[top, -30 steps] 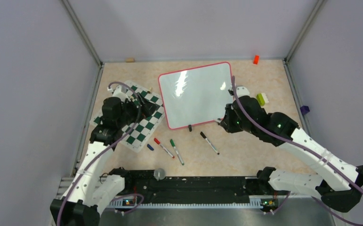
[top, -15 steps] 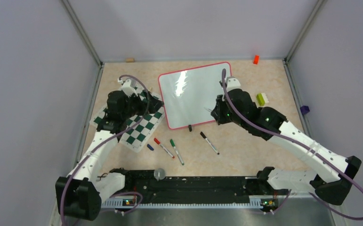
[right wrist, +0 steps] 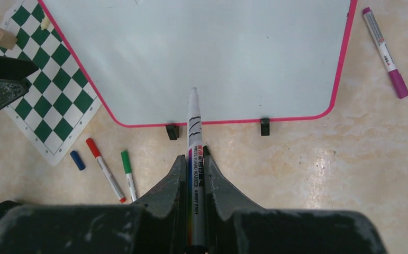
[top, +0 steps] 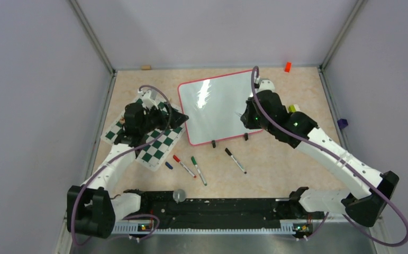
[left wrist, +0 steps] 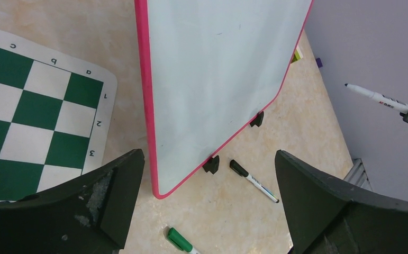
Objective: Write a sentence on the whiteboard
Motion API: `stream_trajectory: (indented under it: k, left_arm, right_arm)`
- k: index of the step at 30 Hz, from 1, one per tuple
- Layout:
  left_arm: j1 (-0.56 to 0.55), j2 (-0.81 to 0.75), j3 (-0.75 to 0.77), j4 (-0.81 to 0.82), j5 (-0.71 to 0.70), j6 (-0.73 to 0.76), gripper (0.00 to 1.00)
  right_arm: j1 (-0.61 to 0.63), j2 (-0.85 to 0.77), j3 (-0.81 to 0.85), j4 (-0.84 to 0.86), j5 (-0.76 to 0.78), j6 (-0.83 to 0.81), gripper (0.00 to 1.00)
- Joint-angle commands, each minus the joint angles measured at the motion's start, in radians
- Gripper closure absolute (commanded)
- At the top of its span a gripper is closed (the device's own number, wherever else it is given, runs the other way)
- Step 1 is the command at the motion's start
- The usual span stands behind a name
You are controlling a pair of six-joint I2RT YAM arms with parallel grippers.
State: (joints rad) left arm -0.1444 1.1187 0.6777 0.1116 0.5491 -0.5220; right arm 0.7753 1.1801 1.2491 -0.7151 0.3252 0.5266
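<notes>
The whiteboard (top: 220,106) lies flat at the back middle of the table, glossy white in a red-pink frame, with two black clips (top: 213,143) on its near edge. Its surface (right wrist: 207,53) is blank and no sentence shows on it. My right gripper (top: 245,117) hovers over the board's right part, shut on a whiteboard marker (right wrist: 195,132) with its bare tip pointing left over the board's surface. My left gripper (top: 182,117) is wide open beside the board's left edge (left wrist: 147,106), above the chess mat, with nothing between its fingers (left wrist: 106,196).
A green-and-white chess mat (top: 148,132) lies left of the board. Red (top: 183,165), green (top: 198,170) and black-capped (top: 235,160) markers and a blue cap (top: 169,165) lie in front of it. A purple marker (right wrist: 386,51) lies right of the board. Small blocks (top: 287,66) sit along the back wall.
The right gripper has carried the marker from the board's near right corner up over its right part. The left gripper has shifted a little to the right over the chess mat towards the board's left edge.
</notes>
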Motion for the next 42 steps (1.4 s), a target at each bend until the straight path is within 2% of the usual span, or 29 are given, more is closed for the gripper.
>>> stream_trajectory:
  k: [1, 7, 13, 18, 22, 28, 30, 35, 38, 42]
  left_arm:
    - [0.005, 0.012, 0.005, 0.083, 0.077, -0.022, 0.01]
    - [0.004, 0.069, -0.023, 0.143, 0.094, 0.009, 0.01]
    - [0.006, 0.178, -0.016, 0.163, 0.093, 0.130, 0.04]
    - [0.011, 0.338, 0.052, 0.176, 0.226, 0.135, 0.06]
    - [0.015, 0.389, 0.062, 0.244, 0.301, 0.082, 0.11]
    - [0.016, 0.318, 0.056, 0.160, 0.296, 0.146, 0.01]
    - [0.017, 0.265, 0.055, 0.087, 0.244, 0.183, 0.01]
    - [0.023, 0.140, -0.003, 0.105, 0.107, 0.156, 0.01]
    - [0.035, 0.125, 0.048, 0.055, 0.114, 0.134, 0.01]
    - [0.048, 0.154, 0.135, -0.049, 0.118, 0.181, 0.01]
  right_arm:
    - [-0.027, 0.028, 0.059, 0.060, -0.042, -0.013, 1.00]
    - [-0.033, 0.035, 0.066, 0.080, -0.054, -0.056, 1.00]
    - [-0.033, -0.003, 0.014, 0.114, -0.047, -0.057, 1.00]
    - [-0.040, -0.022, -0.002, 0.117, -0.048, -0.042, 1.00]
    - [-0.048, -0.040, -0.007, 0.117, -0.035, -0.045, 1.00]
    - [-0.069, -0.049, -0.010, 0.117, -0.032, -0.066, 1.00]
    - [-0.072, -0.049, -0.010, 0.119, -0.034, -0.083, 1.00]
    - [-0.106, -0.040, 0.016, 0.112, -0.063, -0.116, 1.00]
    - [-0.122, -0.029, 0.044, 0.108, -0.094, -0.113, 1.00]
    - [-0.122, -0.023, 0.030, 0.137, -0.102, -0.116, 1.00]
